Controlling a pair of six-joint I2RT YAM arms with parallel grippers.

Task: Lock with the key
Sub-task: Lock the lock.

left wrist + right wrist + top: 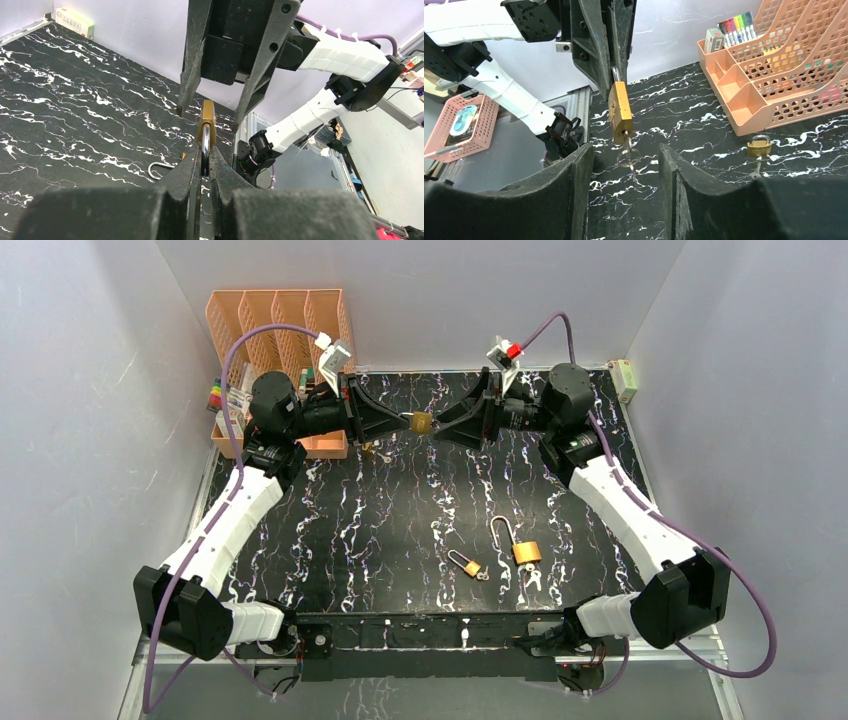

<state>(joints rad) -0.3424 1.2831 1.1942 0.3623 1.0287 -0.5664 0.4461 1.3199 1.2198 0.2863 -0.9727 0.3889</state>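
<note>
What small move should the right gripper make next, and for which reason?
Probably the right gripper should ease forward and close on the key. The left gripper holds the padlock up by its shackle. The key hangs from the padlock's lower end, in line with the gap of the open right gripper, but it is not yet pinched, so it cannot be turned.

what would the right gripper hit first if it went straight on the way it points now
Most likely the key sticking out of the brass padlock, which the left gripper holds by its shackle. It lines up with the open right gripper, though depth is unclear.
</note>
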